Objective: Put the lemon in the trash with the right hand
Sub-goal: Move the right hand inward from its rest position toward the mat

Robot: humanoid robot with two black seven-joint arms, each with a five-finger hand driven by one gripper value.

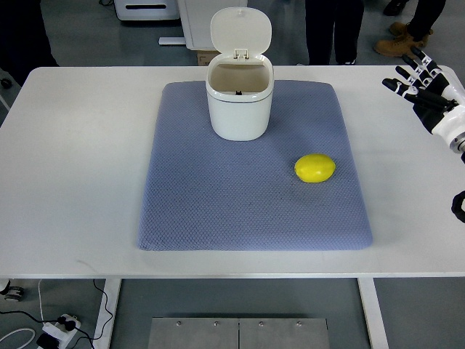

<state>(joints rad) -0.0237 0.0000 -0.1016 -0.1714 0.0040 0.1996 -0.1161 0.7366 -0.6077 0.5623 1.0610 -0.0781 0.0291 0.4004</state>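
Note:
A yellow lemon (315, 168) lies on the blue-grey mat (218, 196), right of the mat's middle. A small white trash bin (239, 98) stands at the mat's far centre with its lid flipped up and its inside exposed. My right hand (420, 85) hovers over the table's far right corner, fingers spread and holding nothing, well to the right of the lemon and apart from it. The left arm does not show.
The mat rests on a white table (73, 160). A person's legs and brown boots (401, 42) stand beyond the far edge. White equipment (182, 18) sits on the floor behind the bin. Cables and a power strip (54, 331) lie under the near left corner.

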